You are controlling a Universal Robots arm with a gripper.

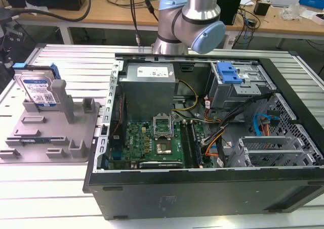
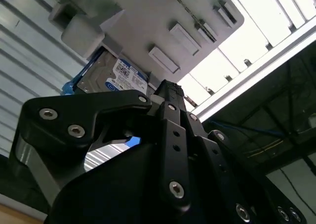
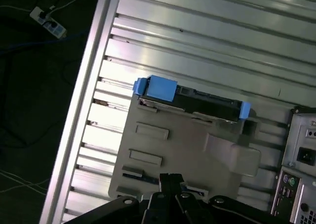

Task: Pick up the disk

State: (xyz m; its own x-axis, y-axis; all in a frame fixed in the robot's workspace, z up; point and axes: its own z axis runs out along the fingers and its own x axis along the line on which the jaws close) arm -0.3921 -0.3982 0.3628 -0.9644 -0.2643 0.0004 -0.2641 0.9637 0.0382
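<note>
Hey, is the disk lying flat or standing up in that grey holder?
Standing on edge: the disk shows its label sideways, against a post of the grey holder.

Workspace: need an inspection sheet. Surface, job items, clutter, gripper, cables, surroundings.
Surface: slatted metal table, carrying the fixture and the case.
Job's things: disk stands on edge in the grey fixture, label towards the exterior camera, blue side rails fitted; not held.
Clutter: open computer case beside the fixture, on the exterior view's right.
Grippers: gripper hovers above the fixture, apart from the disk.
Cables: wire bundles loose inside the case; power strip with leads on the floor.
Surroundings: workbench behind the table, with boxes and cables.
</note>
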